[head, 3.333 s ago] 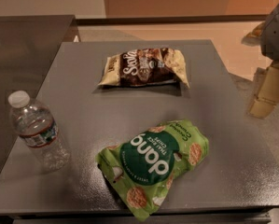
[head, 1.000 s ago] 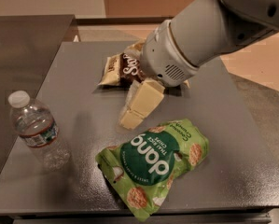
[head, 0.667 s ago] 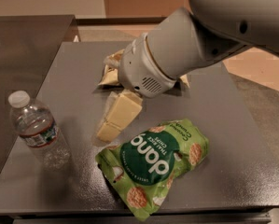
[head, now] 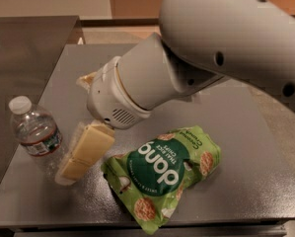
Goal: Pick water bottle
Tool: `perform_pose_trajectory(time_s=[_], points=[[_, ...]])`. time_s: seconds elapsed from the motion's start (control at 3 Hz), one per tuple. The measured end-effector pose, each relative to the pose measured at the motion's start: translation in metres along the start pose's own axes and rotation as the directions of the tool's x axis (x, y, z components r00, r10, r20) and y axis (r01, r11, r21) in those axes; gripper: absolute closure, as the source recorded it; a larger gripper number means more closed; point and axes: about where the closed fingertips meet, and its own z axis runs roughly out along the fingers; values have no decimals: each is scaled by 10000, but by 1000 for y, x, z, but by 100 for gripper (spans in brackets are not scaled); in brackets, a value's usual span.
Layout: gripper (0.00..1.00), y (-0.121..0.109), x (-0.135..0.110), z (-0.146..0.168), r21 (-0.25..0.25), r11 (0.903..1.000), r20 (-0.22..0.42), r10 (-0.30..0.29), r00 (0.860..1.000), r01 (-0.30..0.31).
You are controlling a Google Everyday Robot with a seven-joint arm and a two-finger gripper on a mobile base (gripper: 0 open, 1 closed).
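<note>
The water bottle (head: 34, 132) stands upright at the left side of the grey table (head: 245, 147). It is clear and ribbed, with a white cap and a red, white and dark label band. My gripper (head: 74, 168) hangs well above the table just right of the bottle, its cream tip well above the bottle's base. The big white arm (head: 186, 63) reaches in from the upper right and covers the middle of the table.
A green Dang chips bag (head: 162, 174) lies just right of the gripper near the front edge. A corner of a snack bag (head: 86, 79) shows behind the arm. A darker counter (head: 23, 48) adjoins on the left.
The arm has swung in from the right edge across the table and down to the left, bringing the gripper beside the bottle. It now hides most of the brown snack bag.
</note>
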Motion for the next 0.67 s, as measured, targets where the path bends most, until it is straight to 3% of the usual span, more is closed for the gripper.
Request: perform_pose_trajectory(time_s=[0.33,0.67], points=[[0,13,-16,23,-37,9999,308,97,9995,-96],[0,6,-26,45,310,9991,417,264,9988,-277]])
